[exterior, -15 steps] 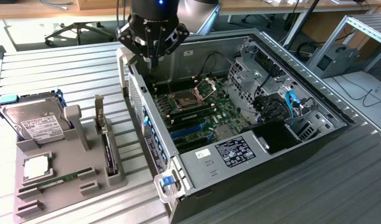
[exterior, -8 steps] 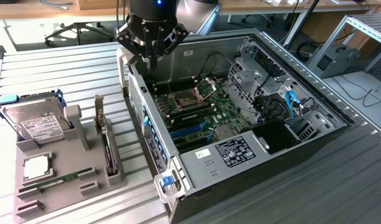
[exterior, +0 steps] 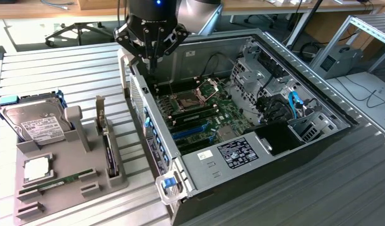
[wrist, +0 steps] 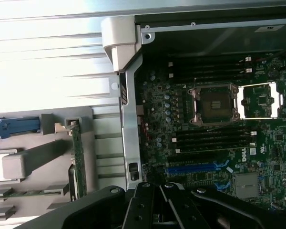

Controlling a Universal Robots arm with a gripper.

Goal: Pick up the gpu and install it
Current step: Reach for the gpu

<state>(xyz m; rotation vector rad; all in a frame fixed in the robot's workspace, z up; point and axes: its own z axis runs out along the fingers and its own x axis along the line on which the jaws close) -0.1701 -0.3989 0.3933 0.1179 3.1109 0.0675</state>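
on slatted table (exterior: 60, 66), gpu (exterior: 110, 154) in holder (exterior: 120, 182)

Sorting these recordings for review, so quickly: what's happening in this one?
A robot arm's hand hangs shut and empty above the open computer case, near the wall that faces the gray holder. The gpu stands on edge in a slot of that holder, not yet picked up or installed.
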